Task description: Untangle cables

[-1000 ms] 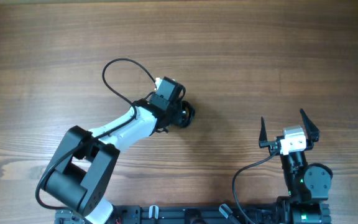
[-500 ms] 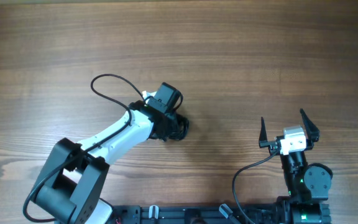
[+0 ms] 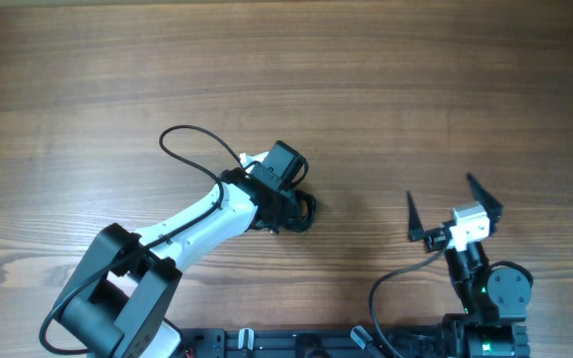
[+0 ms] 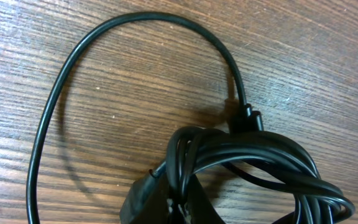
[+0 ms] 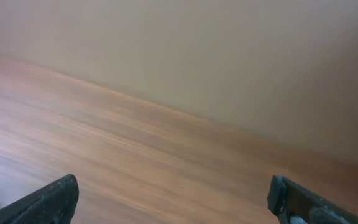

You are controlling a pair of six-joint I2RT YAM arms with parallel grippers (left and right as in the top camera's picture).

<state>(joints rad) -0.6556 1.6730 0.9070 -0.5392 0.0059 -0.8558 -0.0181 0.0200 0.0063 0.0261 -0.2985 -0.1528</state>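
Cables [image 4: 253,155]: thin black cords bunched in a small tangle, several strands overlapping. They lie on the table, roughly mid-table and a bit left of centre in the overhead view.
Loose loop [image 4: 73,68]: one strand leaves the bunch, runs a wide curve flat on the wood and ends at a small plug [image 4: 248,118] touching the top of the bunch.
Left gripper [image 3: 299,211]: right on the tangle, fingers pressed together. In the wrist view, strands run into a dark shape at the bottom edge, so it is pinching the cables as far as can be told; the exact strand isn't visible.
Left arm [image 3: 207,214]: white and black, reaches diagonally from the front-left edge twd the table centre.
Arm's own cable [image 3: 182,139]: thicker and black, loops out beside the left wrist on the side away from the tangle, not touching it.
Right gripper [image 3: 440,187]: fingers spread wide, well apart from the tangle, at the front-right of the table.
Right wrist view: blurred. Two dark fingertips [image 5: 51,202] sit at the lower corners w/ wood btwn them.
Right arm base [image 3: 490,288]: black, at the front edge, just behind its gripper.
Table [image 3: 416,80]: brown wood grain.
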